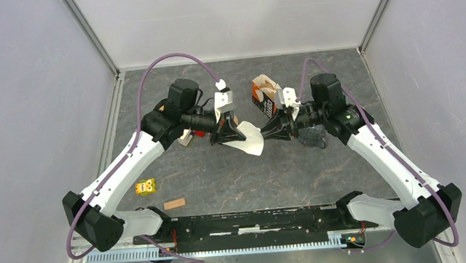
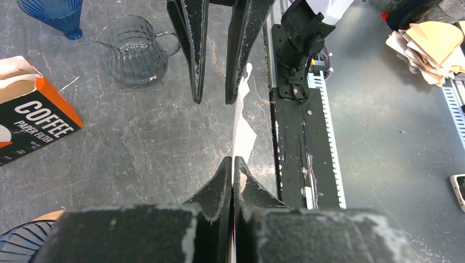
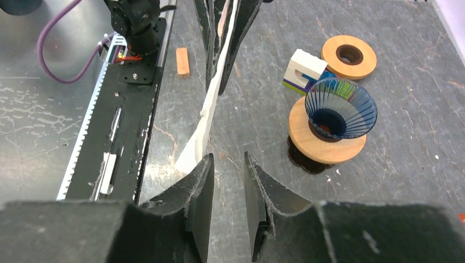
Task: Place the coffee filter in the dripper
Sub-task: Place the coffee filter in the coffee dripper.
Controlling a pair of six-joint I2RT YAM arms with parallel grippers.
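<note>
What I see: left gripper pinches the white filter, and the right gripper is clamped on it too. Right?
Not quite. The left gripper does pinch the filter, but the right gripper is open: the right wrist view shows bare table between its jaws, with the filter outside them.

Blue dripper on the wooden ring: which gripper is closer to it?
Left. The left gripper, pinching the coffee filter, has the blue dripper just beside its wrist; the right gripper faces it from across the filter, farther away.
</note>
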